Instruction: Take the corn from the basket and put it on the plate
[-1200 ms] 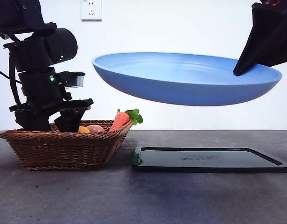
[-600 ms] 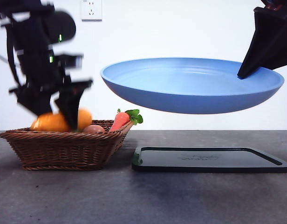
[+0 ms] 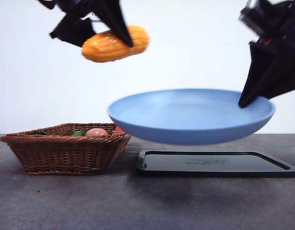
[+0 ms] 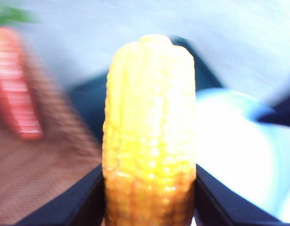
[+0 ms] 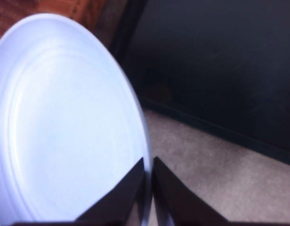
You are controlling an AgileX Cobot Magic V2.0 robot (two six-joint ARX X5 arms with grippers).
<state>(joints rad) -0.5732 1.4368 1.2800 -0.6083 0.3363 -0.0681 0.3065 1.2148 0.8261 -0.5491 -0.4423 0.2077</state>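
High at the upper left of the front view, my left gripper [image 3: 109, 36] is shut on the corn [image 3: 115, 44], an orange-yellow bumpy cob held nearly level; the left wrist view shows the corn [image 4: 149, 136] clamped between both black jaws. Over on the right, my right gripper [image 3: 248, 98] is shut on the rim of the blue plate [image 3: 190, 117], which hangs in the air above the tray. In the right wrist view the plate [image 5: 65, 127] fills the picture's left part, its rim pinched by the jaws. The brown wicker basket [image 3: 66, 151] rests on the table at the left, below the corn.
A flat black tray [image 3: 217, 164] lies on the grey table under the plate. Inside the basket sit a pale egg-like thing [image 3: 96, 132], something green [image 3: 78, 133] and a carrot [image 4: 15, 89], blurred in the left wrist view.
My left gripper has lifted the corn from basket height to high above it and a little rightward. The plate has dropped lower, nearer the tray.
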